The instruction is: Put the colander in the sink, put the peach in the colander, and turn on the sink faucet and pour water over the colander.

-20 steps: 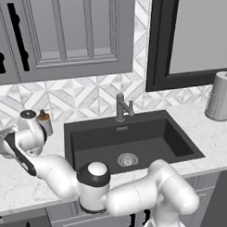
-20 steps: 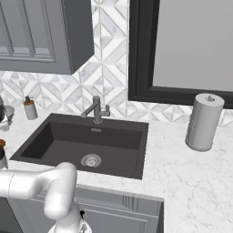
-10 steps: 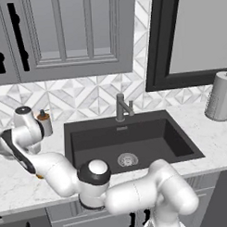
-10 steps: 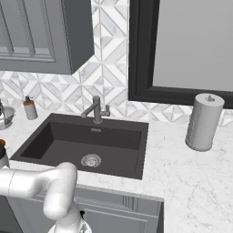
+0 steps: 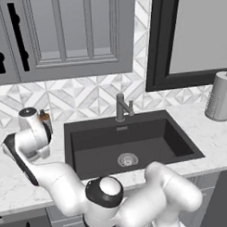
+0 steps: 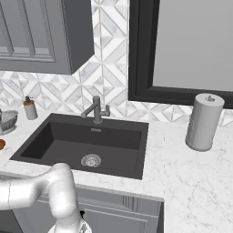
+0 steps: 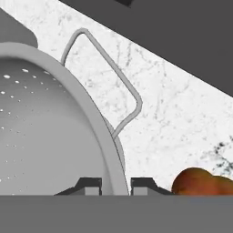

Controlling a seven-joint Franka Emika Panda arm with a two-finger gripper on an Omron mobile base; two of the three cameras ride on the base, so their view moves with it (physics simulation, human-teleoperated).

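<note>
In the hand view the colander [image 7: 45,127], a silvery bowl dotted with small holes, has a wire handle loop. My gripper [image 7: 117,184] is shut on its rim, one fingertip inside the bowl and one outside. The orange-red peach [image 7: 200,182] lies on the white marble just right of the fingers. In the right base view the colander [image 6: 7,120] and the peach [image 6: 1,144] sit at the far left on the counter beside the dark sink [image 6: 104,141]. The sink [image 5: 134,138] holds nothing but its drain. The faucet [image 5: 120,107] stands behind it with no water running.
A soap dispenser [image 5: 45,120] stands by the backsplash left of the basin, close behind my hand. A paper towel roll [image 6: 204,122] stands on the counter to the right. Dark cabinets hang above the counter.
The jaws have come together on the colander's rim. The hand has barely shifted at the left of the sink, and the colander has moved a little right, toward the sink; the rest of the scene is as it was.
</note>
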